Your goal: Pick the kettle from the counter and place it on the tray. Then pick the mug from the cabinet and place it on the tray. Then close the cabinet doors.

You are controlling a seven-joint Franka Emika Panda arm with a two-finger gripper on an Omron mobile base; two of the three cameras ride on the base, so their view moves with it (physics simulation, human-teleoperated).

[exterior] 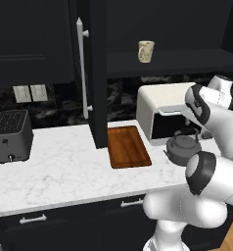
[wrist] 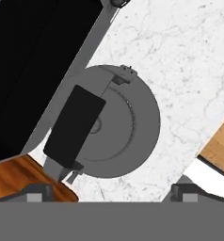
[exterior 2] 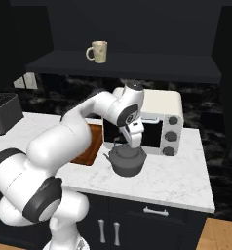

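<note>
The kettle (exterior 2: 128,159) stands on the counter (exterior: 64,166), just in front of a white microwave (exterior 2: 157,119) and to the right of the tray (exterior: 128,145), apart from it. In the hand view the kettle (wrist: 115,123) is seen from above, w/ its dark handle grip crossing over the lid. The gripper (wrist: 111,192) hangs right over it, jaws spread wide, one fingertip on each side, holding nothing. The tray lies flat on the counter beside the open cabinet door (exterior: 96,73) w/ its long silver handle (exterior: 82,68). The mug (exterior: 146,51) stands upright on the cabinet shelf (exterior 2: 127,66), above the microwave. A grey toaster (exterior: 11,135) sits far left on the counter.
</note>
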